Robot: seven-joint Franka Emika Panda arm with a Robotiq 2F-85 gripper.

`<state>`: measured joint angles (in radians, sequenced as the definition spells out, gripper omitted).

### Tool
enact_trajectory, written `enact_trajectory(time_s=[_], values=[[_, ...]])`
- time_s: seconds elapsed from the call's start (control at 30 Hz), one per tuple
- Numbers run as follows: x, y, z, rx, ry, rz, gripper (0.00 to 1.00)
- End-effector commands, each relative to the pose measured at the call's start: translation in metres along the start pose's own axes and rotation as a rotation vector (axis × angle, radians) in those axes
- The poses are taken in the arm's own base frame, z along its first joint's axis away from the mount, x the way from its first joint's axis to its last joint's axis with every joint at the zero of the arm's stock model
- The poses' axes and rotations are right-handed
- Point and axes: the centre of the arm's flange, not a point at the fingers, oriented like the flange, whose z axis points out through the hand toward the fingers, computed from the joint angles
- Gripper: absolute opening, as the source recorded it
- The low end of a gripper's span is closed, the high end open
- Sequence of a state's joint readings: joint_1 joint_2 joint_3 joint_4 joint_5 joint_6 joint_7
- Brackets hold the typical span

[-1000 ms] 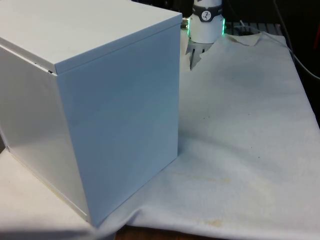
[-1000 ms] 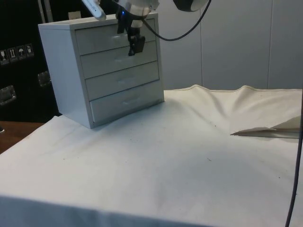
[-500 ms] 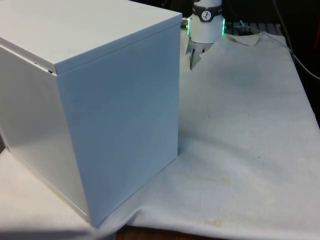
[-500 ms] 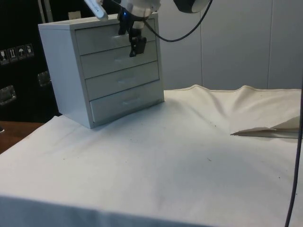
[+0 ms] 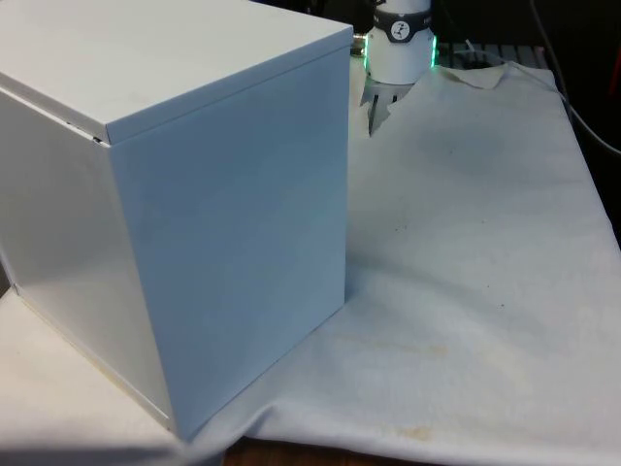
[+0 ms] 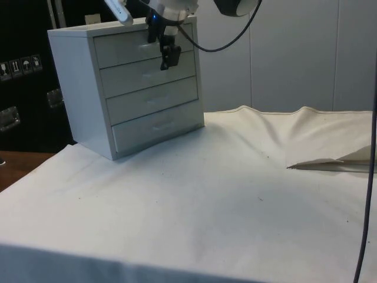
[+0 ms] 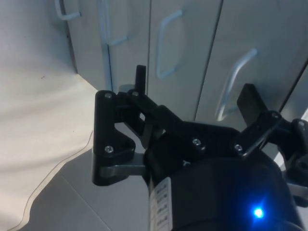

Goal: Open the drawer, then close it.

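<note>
Side view frames show the black two-finger gripper (image 6: 170, 57) held in front of the upper drawers of the white four-drawer wooden chest (image 6: 132, 88), at about the level of the seam between the top drawer (image 6: 138, 46) and the second drawer (image 6: 147, 72). Compared with the frame one second back, the gripper is seen at about the same height and place; against the half-second frame almost nothing is altered, so the gripper is judged to be almost at rest.

All four drawer fronts are seen flush with the chest, so the opening step is not yet begun. The chest is placed on the white tablecloth (image 6: 235, 194) towards the side view's left, its back and one side turned to the front camera, where only the base of the robot is seen past its far corner.

From the wrist camera the fingers (image 7: 139, 86) are seen spread apart with nothing between them, and a white curved handle (image 7: 237, 79) is seen just beyond them, apart from both pads. The jaws are therefore open and empty. A handle is judged to be the target of the next move, though which drawer it belongs to cannot be settled.
</note>
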<state>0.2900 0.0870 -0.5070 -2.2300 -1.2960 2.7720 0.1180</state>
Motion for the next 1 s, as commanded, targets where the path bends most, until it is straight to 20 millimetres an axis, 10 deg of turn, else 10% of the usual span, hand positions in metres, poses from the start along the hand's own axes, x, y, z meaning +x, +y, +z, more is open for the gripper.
enact_trajectory(time_s=[0.0, 0.8, 0.97], values=[[0.0007, 0.0013, -0.0001, 0.002, 0.008, -0.001, 1.00], [0.0009, -0.0004, -0.0005, 0.000, 0.001, 0.000, 1.00], [0.0011, -0.0009, -0.0003, 0.000, 0.003, -0.002, 0.77]])
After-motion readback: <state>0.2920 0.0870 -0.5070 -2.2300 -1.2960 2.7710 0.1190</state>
